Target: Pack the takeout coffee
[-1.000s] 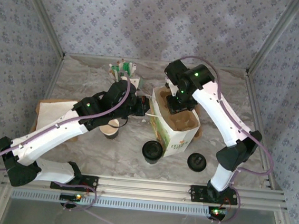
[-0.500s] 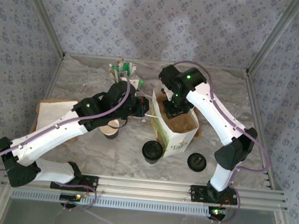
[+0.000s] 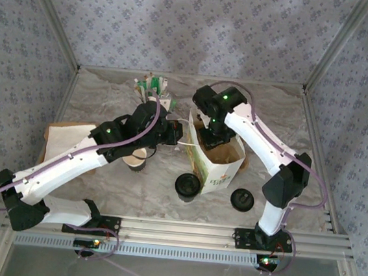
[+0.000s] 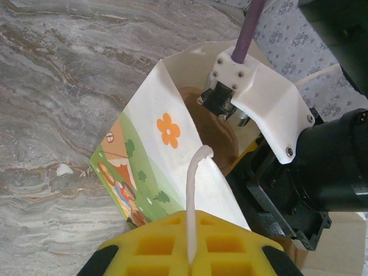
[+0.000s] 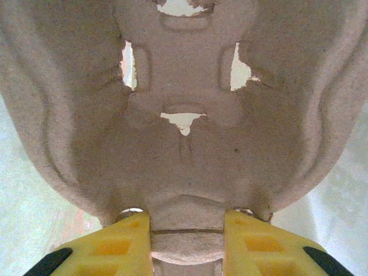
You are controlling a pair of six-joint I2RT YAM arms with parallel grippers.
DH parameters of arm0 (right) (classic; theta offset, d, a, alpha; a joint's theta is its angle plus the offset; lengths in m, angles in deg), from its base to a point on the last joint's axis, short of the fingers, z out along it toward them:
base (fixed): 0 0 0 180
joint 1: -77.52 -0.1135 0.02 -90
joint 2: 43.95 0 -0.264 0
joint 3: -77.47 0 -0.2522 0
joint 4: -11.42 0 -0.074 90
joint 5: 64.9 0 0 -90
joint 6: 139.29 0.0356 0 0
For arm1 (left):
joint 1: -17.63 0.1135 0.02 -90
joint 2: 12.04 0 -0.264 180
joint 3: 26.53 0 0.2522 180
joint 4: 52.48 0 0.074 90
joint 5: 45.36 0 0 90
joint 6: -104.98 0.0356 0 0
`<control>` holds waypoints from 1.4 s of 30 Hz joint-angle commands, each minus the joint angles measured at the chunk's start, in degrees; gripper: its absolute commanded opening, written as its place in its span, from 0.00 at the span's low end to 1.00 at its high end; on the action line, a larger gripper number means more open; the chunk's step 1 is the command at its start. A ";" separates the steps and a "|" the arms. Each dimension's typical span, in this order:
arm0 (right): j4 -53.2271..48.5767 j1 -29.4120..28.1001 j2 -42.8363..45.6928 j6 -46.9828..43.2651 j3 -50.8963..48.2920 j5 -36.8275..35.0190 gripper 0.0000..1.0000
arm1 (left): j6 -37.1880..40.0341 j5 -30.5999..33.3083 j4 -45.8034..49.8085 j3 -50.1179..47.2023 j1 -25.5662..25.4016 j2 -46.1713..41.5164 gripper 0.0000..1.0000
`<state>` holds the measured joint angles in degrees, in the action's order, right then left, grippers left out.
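Right gripper clamped on carrier inside bag; left gripper pinching handle (bag propped open). Coffee on desk, not yet packed.

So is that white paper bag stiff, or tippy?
Probably light and tippy: the bag is tall with thin paper walls. Its mouth likely flexes; the left gripper pinches its string handle, and the right gripper holds a pulp tray inside.

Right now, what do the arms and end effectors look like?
The left arm and right arm: white shells, black joints, green lights, looping purple cables. The left end effector and right end effector: yellow grid-moulded fingers, black outer edges.
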<state>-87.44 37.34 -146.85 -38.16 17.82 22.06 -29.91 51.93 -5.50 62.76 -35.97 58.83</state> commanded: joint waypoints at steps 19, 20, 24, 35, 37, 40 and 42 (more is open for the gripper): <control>8.03 -1.88 -0.74 3.75 -7.96 -0.12 0.30 | -0.36 1.68 -0.72 -0.89 0.38 -2.70 0.06; 8.57 -1.99 -0.67 3.93 -8.29 -0.19 0.30 | -0.35 1.86 -0.75 -0.99 0.43 -2.75 0.06; 10.98 -2.25 -0.75 4.61 -8.79 -0.57 0.30 | -0.33 2.80 -0.37 -1.23 0.40 -3.23 0.07; 12.61 -2.53 -4.29 5.56 -4.73 -2.17 0.30 | -0.46 6.38 0.51 -4.21 3.18 -6.08 0.08; 12.76 -2.54 -5.10 5.56 -4.73 -2.49 0.30 | -0.60 6.27 0.28 -5.36 4.29 -6.68 0.08; 13.49 -2.80 -5.74 5.68 -5.88 -3.19 0.30 | -0.88 5.64 -0.41 -6.69 5.26 -7.23 0.09; 13.97 -3.12 -5.75 5.73 -6.72 -3.21 0.29 | -0.91 5.22 -0.69 -7.06 5.57 -7.16 0.09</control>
<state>-73.49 34.95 -151.98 -33.41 11.55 20.35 -30.56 56.69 -5.50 56.09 -30.88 52.93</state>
